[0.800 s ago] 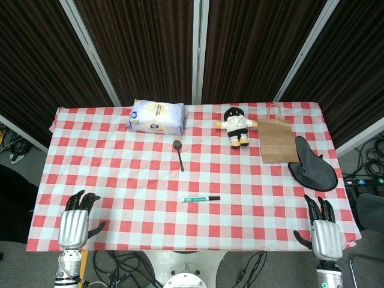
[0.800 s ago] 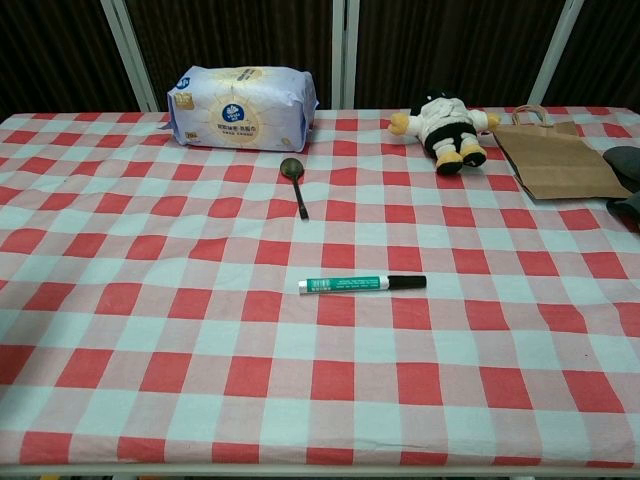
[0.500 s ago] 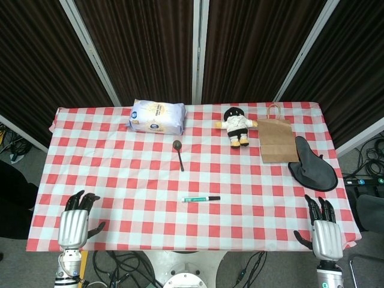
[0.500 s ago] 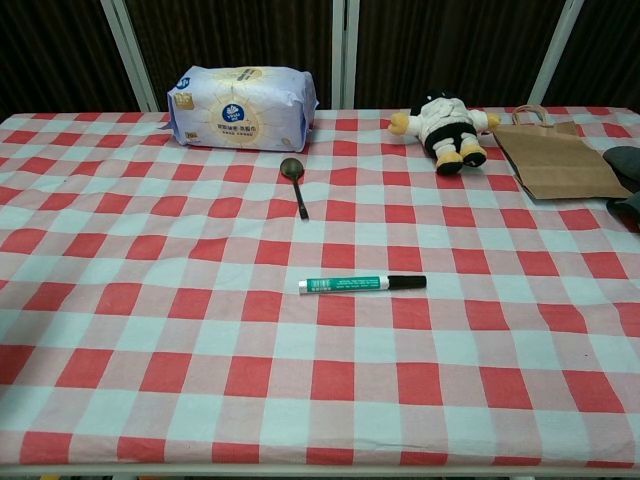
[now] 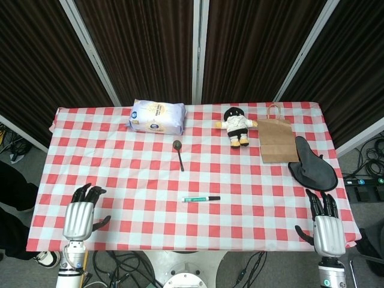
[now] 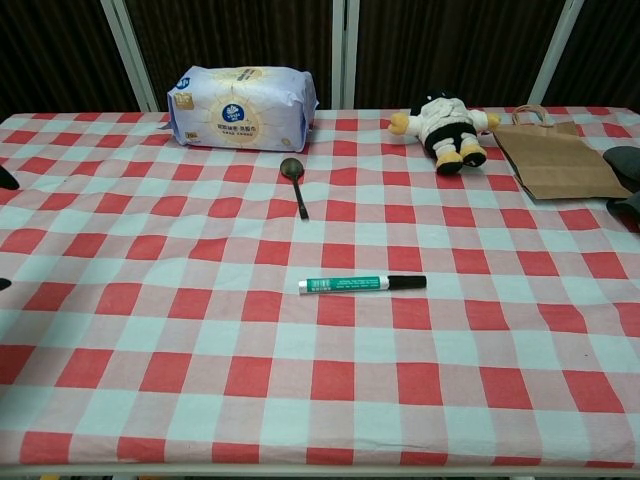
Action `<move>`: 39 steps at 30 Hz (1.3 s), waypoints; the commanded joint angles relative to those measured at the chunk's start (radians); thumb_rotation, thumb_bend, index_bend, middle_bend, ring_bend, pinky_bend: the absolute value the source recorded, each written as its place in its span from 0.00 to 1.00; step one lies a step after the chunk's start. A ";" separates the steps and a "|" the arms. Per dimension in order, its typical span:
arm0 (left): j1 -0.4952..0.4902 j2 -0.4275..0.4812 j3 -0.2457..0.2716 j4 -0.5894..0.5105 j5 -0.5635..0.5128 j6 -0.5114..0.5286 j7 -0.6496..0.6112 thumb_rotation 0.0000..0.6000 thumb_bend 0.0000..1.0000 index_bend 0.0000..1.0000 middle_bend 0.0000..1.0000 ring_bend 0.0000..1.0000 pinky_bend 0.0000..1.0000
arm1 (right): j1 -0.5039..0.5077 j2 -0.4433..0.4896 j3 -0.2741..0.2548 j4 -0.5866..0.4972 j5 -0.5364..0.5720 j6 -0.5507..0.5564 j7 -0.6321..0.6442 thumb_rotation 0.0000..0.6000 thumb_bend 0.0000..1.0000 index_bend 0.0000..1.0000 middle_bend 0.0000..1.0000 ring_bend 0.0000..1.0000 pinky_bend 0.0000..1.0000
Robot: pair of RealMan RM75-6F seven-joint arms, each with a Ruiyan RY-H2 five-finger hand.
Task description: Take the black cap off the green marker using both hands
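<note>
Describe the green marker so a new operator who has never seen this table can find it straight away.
On the red-and-white checked tablecloth, look near the middle, toward the robot's edge, below the dark spoon. The green marker lies flat and alone, its black cap pointing to the robot's right. It is the only thin green-and-white stick there.

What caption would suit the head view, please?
Capped marker lies mid-table between the open left hand and right hand.
</note>
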State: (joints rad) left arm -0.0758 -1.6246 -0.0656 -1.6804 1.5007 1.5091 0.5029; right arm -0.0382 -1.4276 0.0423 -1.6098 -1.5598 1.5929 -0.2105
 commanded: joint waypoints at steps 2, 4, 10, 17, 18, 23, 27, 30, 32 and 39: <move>-0.043 0.001 -0.026 -0.047 -0.031 -0.060 0.019 1.00 0.10 0.30 0.26 0.14 0.20 | 0.010 0.009 0.009 -0.016 0.006 -0.010 -0.013 1.00 0.03 0.05 0.16 0.00 0.00; -0.080 0.002 -0.048 -0.083 -0.047 -0.105 0.059 1.00 0.10 0.30 0.26 0.14 0.20 | 0.018 0.010 0.014 -0.021 0.009 -0.018 -0.019 1.00 0.03 0.05 0.16 0.00 0.00; -0.216 -0.068 -0.132 -0.166 -0.148 -0.246 0.225 1.00 0.11 0.30 0.26 0.15 0.21 | 0.035 0.013 0.028 -0.030 0.019 -0.033 -0.026 1.00 0.03 0.05 0.16 0.00 0.00; -0.366 -0.285 -0.242 -0.149 -0.459 -0.293 0.461 1.00 0.11 0.30 0.31 0.21 0.26 | 0.043 0.029 0.040 -0.057 0.034 -0.037 -0.052 1.00 0.02 0.05 0.15 0.00 0.00; -0.397 -0.321 -0.257 -0.125 -0.498 -0.293 0.497 1.00 0.11 0.30 0.32 0.23 0.27 | 0.043 0.030 0.039 -0.060 0.034 -0.036 -0.055 1.00 0.02 0.05 0.15 0.00 0.00; -0.508 -0.435 -0.311 -0.015 -0.651 -0.306 0.585 1.00 0.12 0.32 0.35 0.28 0.33 | 0.041 0.031 0.033 -0.062 0.041 -0.037 -0.057 1.00 0.02 0.05 0.15 0.00 0.00; -0.595 -0.500 -0.360 0.071 -0.751 -0.314 0.625 1.00 0.13 0.34 0.37 0.30 0.35 | 0.040 0.027 0.033 -0.050 0.053 -0.040 -0.044 1.00 0.01 0.05 0.15 0.00 0.00; -0.650 -0.533 -0.377 0.122 -0.792 -0.326 0.635 1.00 0.13 0.36 0.40 0.33 0.37 | 0.041 0.022 0.032 -0.036 0.061 -0.045 -0.033 1.00 0.02 0.05 0.15 0.00 0.00; -0.684 -0.559 -0.375 0.167 -0.803 -0.323 0.642 1.00 0.14 0.37 0.41 0.34 0.37 | 0.042 0.018 0.032 -0.028 0.063 -0.047 -0.021 1.00 0.02 0.05 0.15 0.00 0.00; -0.756 -0.599 -0.359 0.244 -0.833 -0.292 0.677 1.00 0.19 0.42 0.47 0.38 0.41 | 0.039 0.015 0.028 -0.010 0.055 -0.034 -0.003 1.00 0.02 0.05 0.15 0.00 0.00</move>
State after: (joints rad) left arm -0.8255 -2.2190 -0.4284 -1.4417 0.6707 1.2117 1.1785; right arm 0.0012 -1.4133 0.0699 -1.6213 -1.5046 1.5574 -0.2154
